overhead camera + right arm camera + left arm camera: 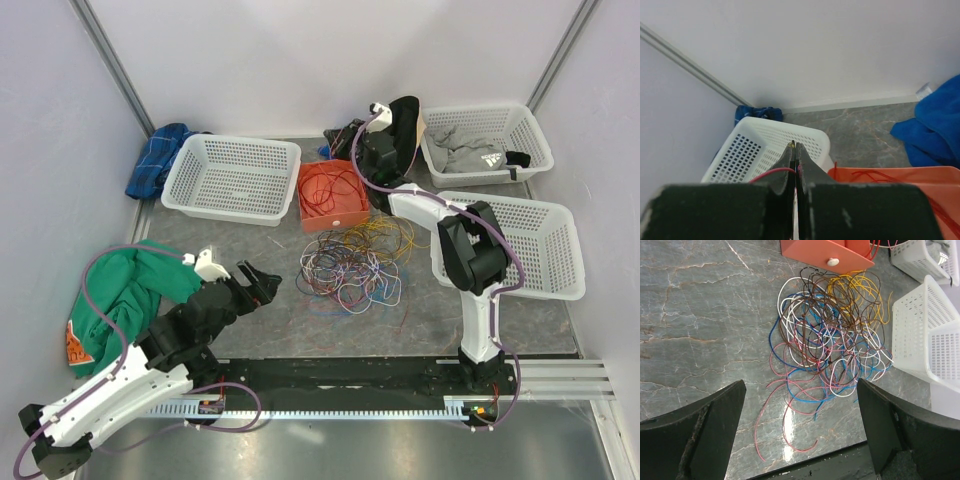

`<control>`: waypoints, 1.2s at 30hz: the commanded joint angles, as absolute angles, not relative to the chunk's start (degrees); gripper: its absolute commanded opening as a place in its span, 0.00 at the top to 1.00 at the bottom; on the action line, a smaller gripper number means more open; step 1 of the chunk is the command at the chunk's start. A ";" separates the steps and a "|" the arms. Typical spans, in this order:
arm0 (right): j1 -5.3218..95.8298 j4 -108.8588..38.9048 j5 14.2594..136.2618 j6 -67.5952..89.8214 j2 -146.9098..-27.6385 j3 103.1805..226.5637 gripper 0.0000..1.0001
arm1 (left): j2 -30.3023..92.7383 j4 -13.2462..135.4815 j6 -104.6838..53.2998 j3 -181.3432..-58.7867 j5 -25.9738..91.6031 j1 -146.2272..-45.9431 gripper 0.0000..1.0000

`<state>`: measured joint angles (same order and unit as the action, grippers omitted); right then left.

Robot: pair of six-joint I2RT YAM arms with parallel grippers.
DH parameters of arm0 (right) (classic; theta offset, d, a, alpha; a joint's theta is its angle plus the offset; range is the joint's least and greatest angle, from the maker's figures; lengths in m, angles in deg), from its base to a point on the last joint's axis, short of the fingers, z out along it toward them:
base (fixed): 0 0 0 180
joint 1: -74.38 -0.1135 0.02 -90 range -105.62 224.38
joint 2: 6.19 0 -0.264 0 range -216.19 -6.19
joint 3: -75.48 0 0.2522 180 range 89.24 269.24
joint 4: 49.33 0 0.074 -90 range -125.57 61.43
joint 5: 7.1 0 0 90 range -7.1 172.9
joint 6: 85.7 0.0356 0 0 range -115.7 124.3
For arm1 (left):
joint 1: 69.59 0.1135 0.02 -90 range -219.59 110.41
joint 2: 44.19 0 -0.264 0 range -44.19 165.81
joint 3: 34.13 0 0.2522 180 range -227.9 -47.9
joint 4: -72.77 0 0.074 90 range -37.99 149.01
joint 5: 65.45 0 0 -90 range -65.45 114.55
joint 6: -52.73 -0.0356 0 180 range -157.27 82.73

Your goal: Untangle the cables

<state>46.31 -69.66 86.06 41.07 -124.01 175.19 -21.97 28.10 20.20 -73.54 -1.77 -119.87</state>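
Our right gripper [795,148] has its fingers [785,167] pressed tight together on one red wire [771,173], which leaves them sideways and drops away toward the orange box [335,222]. The gripper hangs high up by the middle of that box's far side. Inside the box lie several red loops [330,188], so we judge that the reds are being pulled out one at a time and gathered there, and that this wire belongs with them. Our left gripper [800,385] has its fingers [715,425] spread wide with nothing between them. It hovers over the table well to the near left of the box, facing the heap. The rest of the cables [350,265] sit in one knotted heap on the near side of the box, and its yellow and brown loops reach almost to the box's near wall. White, blue, purple, brown and pink strands cross through one another in that heap, and a few pink ones trail loose from its edge farthest from the box. As we read it, only a small share is done: one colour is partly separated, and every other colour is yet to be teased apart. We cannot tell whether any red strands remain buried in the heap.
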 commanded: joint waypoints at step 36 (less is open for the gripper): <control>47.49 -92.09 67.70 55.19 -137.77 182.58 1.00 | -22.66 31.06 22.23 -71.98 -1.90 -120.03 0.00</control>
